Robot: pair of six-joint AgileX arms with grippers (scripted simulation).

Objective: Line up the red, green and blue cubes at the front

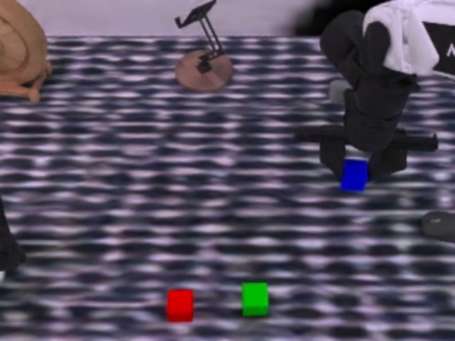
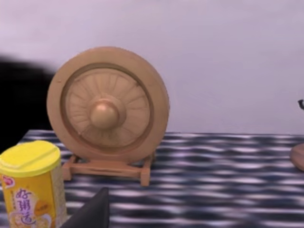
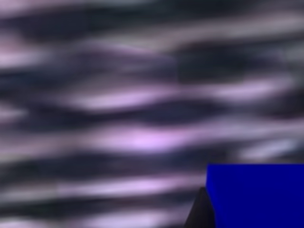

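From above, we see our right gripper (image 1: 361,169) near the desk's right edge, about midway between back and front, its dark fingers closed on either side of the small bright blue cube (image 1: 354,175). The small bright red cube (image 1: 180,305) and the small bright green cube (image 1: 255,299) sit side by side but apart near the front edge, red to the left of green. The patterned dark-and-pale desk (image 1: 142,213) also carries a black stand on a round wooden base (image 1: 204,69) near the back edge and a round wooden wheel ornament (image 1: 18,50) at the back left corner. Our left arm is parked at the left edge.

From our left wrist, we see the wheel ornament (image 2: 108,111) upright on its wooden frame, and a yellow-lidded cylindrical canister (image 2: 32,185) near it. We cannot tell the left gripper's state.

From our right wrist, the blue cube (image 3: 256,194) touches one dark fingertip (image 3: 202,211).
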